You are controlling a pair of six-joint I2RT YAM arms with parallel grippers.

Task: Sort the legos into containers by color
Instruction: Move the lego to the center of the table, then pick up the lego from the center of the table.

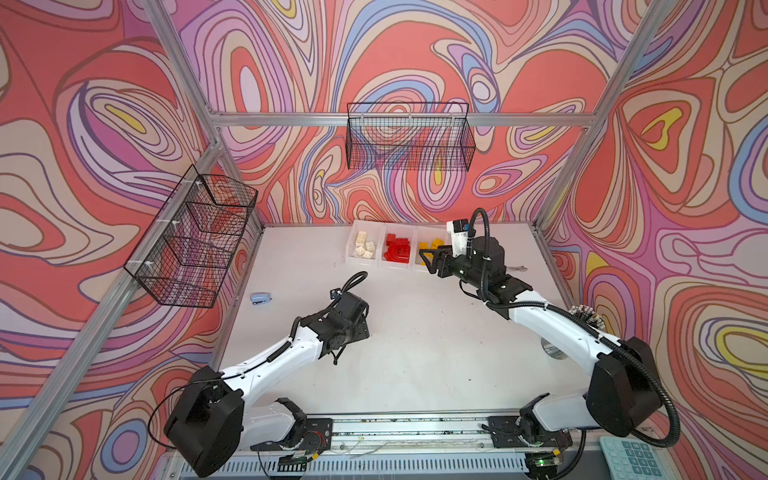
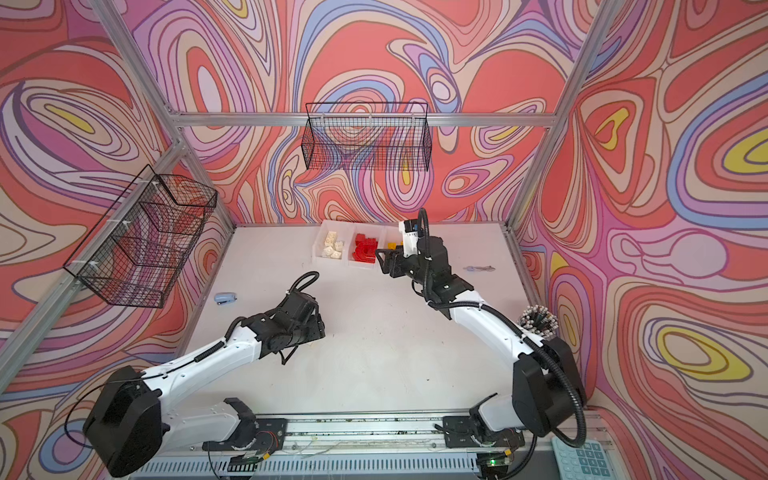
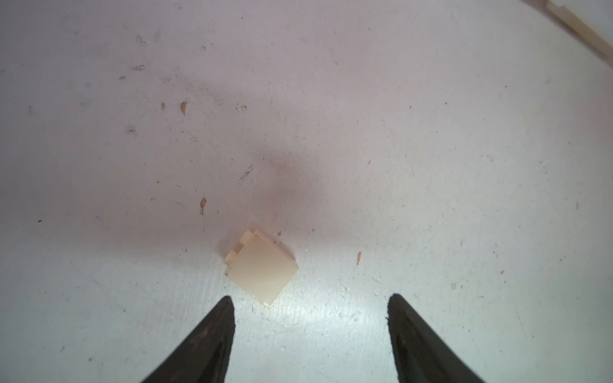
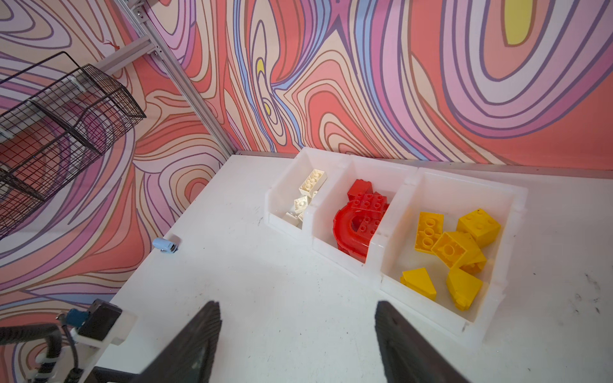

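Note:
One white lego lies on its side on the table, just beyond my open left gripper and nearer one fingertip; nothing is between the jaws. In both top views the left wrist hides this brick. Three joined white containers stand at the table's back: one holds white bricks, the middle one holds red bricks and the red arch, and the third holds yellow bricks. My right gripper hovers open and empty in front of the yellow container.
A light-blue stapler lies near the table's left edge. Black wire baskets hang on the left wall and the back wall. A cup of pens stands at the right edge, and a calculator at the front right.

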